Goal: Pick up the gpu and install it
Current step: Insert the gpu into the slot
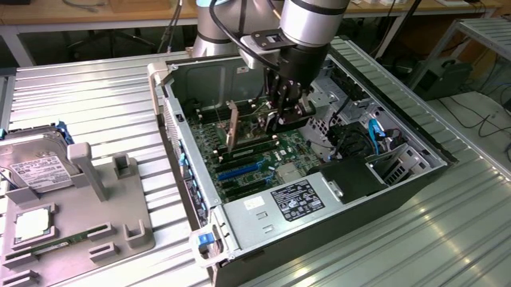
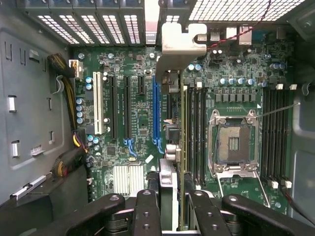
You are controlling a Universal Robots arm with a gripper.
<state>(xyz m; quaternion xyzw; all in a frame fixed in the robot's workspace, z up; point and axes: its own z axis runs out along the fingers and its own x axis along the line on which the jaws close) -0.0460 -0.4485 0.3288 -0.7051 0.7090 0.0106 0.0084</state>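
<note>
Silver-bracketed thin gpu (image 1: 233,128), upright

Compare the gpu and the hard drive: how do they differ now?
Place: the gpu stands on edge inside the case, held between the fingers; the hard drive sits outside in a grey holder, at the exterior view's left. Shape: the gpu is a thin card; the hard drive is boxy, white-labelled. Both are PC parts.
</note>
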